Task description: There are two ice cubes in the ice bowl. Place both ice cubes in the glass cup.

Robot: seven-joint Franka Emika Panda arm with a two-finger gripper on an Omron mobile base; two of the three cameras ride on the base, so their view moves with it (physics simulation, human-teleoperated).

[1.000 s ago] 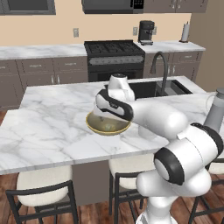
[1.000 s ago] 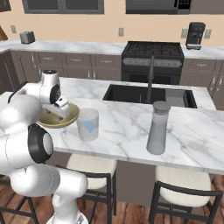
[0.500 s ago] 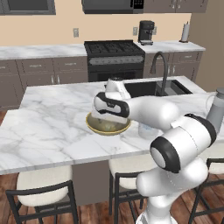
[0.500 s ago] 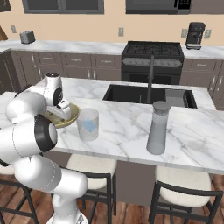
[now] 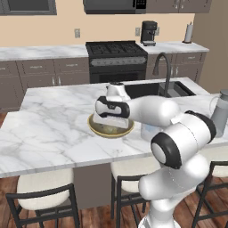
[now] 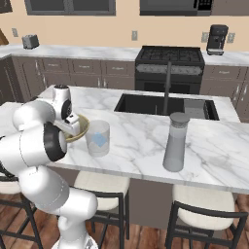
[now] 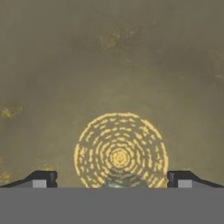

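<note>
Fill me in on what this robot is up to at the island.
The gripper is down inside the ice bowl on the marble island, jaws open and holding nothing. An ice cube sits between the fingertips on the bowl's floor. Another ice cube already lies in the glass cup beside the bowl.

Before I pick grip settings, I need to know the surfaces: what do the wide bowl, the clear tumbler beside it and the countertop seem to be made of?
The wide golden-tan bowl looks like brushed brass or glazed ceramic: dull olive, mottled inside, with a yellow ringed pattern at its centre. The clear cylindrical tumbler looks like glass, colourless and see-through, something pale blue showing inside. The white grey-veined countertop looks like polished marble.
</note>
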